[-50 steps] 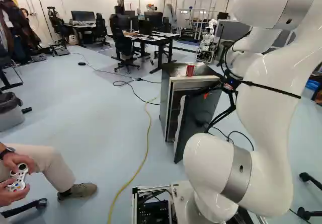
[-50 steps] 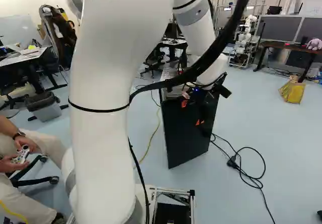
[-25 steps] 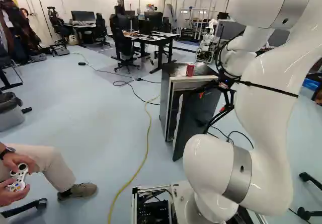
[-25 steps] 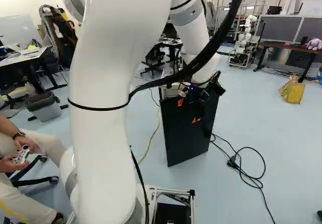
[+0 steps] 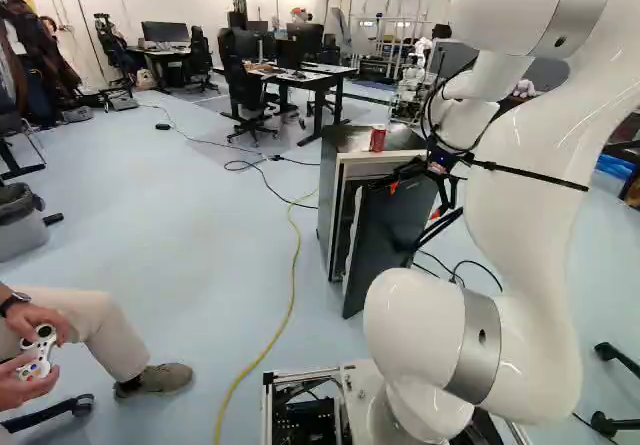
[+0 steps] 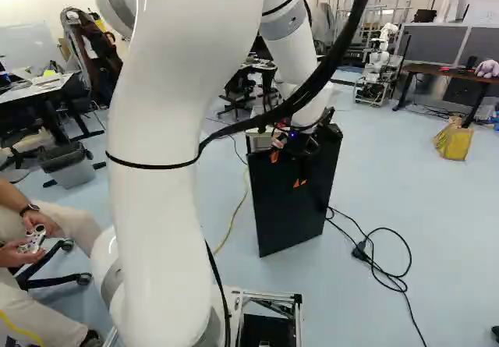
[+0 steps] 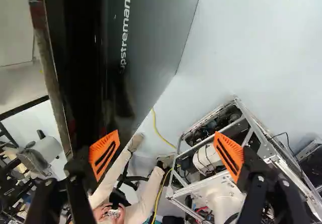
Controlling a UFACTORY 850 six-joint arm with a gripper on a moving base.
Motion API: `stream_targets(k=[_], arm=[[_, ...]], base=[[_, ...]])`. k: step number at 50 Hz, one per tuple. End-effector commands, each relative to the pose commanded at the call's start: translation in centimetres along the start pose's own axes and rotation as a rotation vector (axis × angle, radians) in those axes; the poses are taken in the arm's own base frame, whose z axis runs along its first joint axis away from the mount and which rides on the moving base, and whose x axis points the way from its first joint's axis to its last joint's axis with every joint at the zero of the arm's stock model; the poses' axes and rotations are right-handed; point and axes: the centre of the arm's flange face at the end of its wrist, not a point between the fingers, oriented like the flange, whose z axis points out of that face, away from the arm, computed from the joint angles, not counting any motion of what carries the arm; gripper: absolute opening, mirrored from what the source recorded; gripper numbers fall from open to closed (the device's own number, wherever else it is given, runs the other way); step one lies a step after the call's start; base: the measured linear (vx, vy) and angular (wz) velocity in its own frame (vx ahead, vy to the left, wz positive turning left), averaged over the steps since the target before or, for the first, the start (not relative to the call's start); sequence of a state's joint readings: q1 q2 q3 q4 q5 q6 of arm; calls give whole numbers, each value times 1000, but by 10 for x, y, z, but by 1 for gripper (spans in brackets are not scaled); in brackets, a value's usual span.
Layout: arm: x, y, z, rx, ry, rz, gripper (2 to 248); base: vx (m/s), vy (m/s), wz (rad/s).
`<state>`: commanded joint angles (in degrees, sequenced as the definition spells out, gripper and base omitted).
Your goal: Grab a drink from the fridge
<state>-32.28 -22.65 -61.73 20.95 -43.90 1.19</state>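
Taking twelve o'clock as straight ahead of my base, the fridge (image 5: 329, 200) stands at about 12, with its dark door (image 6: 288, 218) ajar. A red can (image 5: 377, 138), the drink I can see, stands upright on top of the fridge, near its front edge. I cannot make out what is on the shelves inside

My gripper (image 6: 287, 169) is at the upper part of the door, also at about 12, lower than the can and well clear of it. My fingers are spread wide, with nothing between their orange pads (image 7: 104, 153). One finger is right beside the dark door; I cannot tell whether it touches. Past the gap between my fingers, the wrist view shows the metal frame (image 7: 229, 126) of my own base

A person sits at 10 o'clock, hands (image 5: 38, 315) around a white game controller (image 5: 38, 353). A waste bin (image 5: 20, 227) stands beyond them, also near 10. A yellow cable (image 5: 293, 265) runs over the floor at 11, and a black cable (image 6: 396, 281) lies looped at about 1. Farther off are a desk (image 5: 325, 73) towards 11 and, towards 1, another robot (image 6: 382, 58) and a yellow bag (image 6: 452, 140)
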Motion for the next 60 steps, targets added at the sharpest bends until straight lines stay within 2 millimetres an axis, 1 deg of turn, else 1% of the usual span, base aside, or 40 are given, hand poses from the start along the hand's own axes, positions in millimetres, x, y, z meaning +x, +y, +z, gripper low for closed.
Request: stream_targets(k=[60], arm=[[-4,-48,12,-3,72,-93,247]], base=[[0,0,0]])
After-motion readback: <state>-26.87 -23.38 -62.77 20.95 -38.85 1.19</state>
